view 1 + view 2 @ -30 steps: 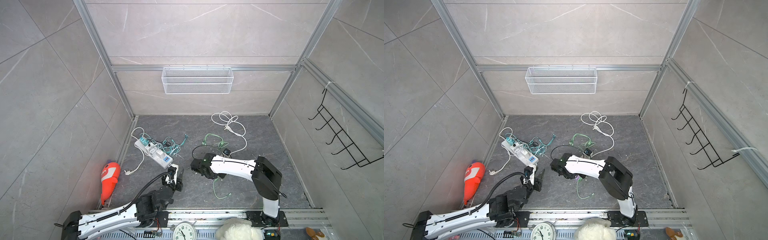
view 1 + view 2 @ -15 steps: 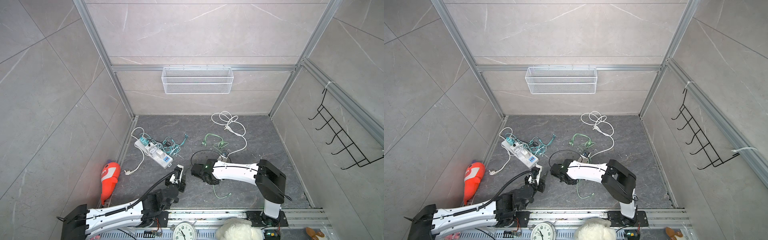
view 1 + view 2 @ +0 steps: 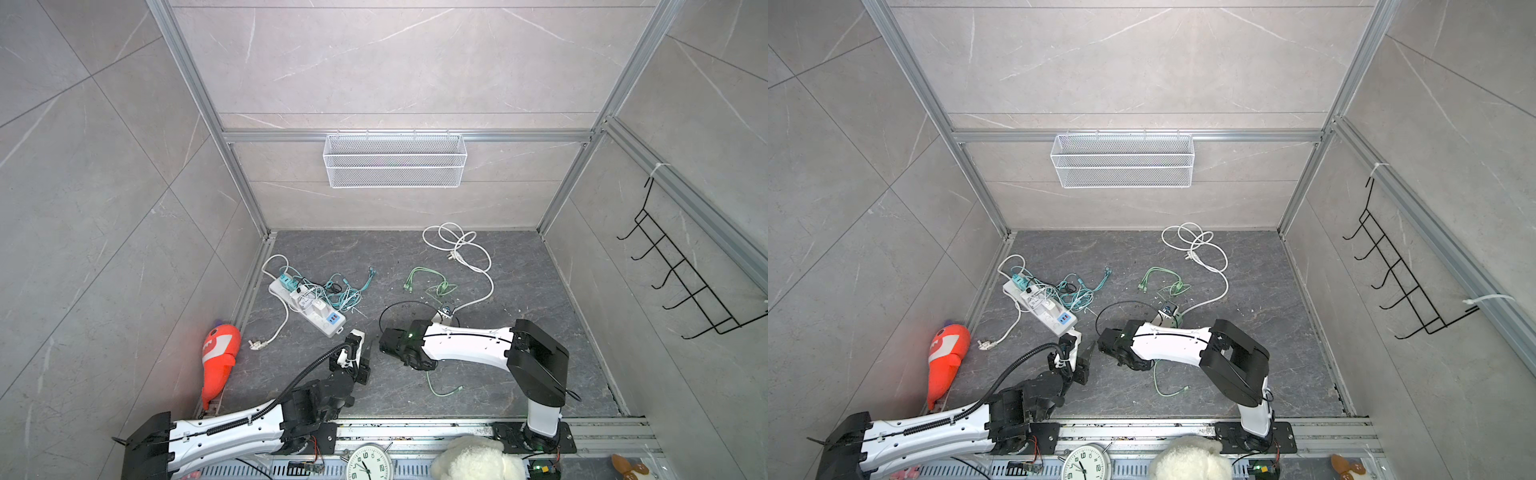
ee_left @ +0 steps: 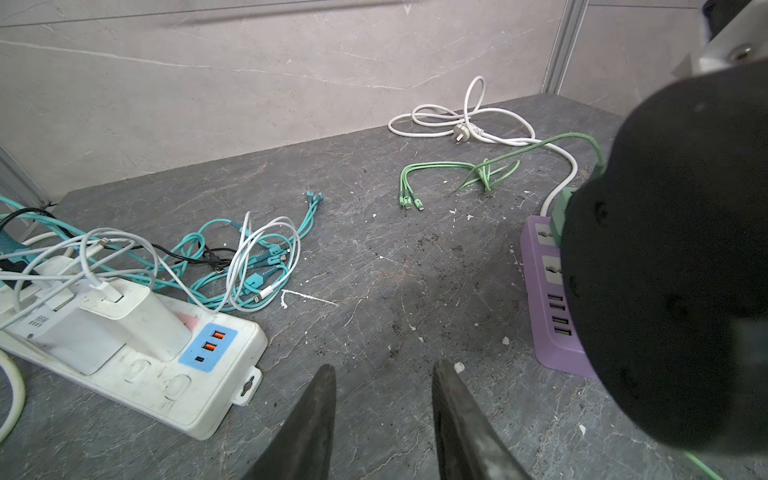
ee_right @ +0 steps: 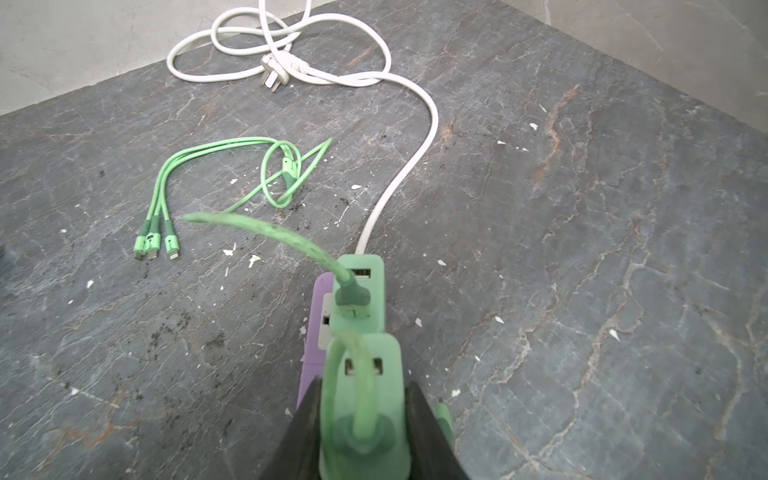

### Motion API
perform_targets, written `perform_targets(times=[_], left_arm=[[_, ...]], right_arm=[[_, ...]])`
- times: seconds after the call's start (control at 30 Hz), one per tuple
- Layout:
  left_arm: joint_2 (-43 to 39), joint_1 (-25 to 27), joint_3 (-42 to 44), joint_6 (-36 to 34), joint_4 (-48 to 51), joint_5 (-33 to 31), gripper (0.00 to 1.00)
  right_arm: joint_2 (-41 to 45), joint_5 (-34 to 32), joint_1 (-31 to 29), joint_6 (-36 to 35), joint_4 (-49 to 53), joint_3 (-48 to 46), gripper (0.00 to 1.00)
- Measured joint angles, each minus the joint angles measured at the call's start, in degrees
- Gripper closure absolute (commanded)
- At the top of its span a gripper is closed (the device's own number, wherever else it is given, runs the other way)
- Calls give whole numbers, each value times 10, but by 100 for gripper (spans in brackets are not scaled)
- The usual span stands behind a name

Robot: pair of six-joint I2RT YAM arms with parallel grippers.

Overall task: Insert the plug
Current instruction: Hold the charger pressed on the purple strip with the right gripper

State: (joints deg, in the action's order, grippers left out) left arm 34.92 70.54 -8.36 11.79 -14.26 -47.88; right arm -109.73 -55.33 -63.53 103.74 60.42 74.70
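- The right hand (image 5: 363, 384) is clenched on a green plug (image 5: 388, 415). One black finger presses on each side of it.
- The green plug is over the purple power strip (image 5: 308, 365). I cannot tell if its pins are in the holes.
- A thin green wire (image 5: 365, 395) comes out of the green plug's face and bends in a loop.
- Just beside the green plug, a second green block (image 5: 377, 291) sits on the same strip. It has a green wire stuck in it.
- A white cord (image 5: 415, 137) comes out of one end of the purple power strip. It lies in loops on the desk (image 4: 395, 270).
- A green cable with three ends (image 5: 208, 151) lies near the strip.
- The left hand (image 4: 384, 368) is released. Its two fingers are apart and nothing is between them.
- The left hand is over bare desk, between the white power strip (image 4: 166, 386) and the purple one.
- White chargers (image 4: 137, 316) sit on the white power strip, and blue-green cables (image 4: 266, 257) lie in a tangle beside it.
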Motion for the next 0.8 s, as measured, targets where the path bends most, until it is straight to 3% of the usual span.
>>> perform_targets(times=[0.8], left_arm=[[-56, 0, 6, 13, 42, -36, 58]], right_arm=[[-44, 0, -3, 60, 31, 29, 100]])
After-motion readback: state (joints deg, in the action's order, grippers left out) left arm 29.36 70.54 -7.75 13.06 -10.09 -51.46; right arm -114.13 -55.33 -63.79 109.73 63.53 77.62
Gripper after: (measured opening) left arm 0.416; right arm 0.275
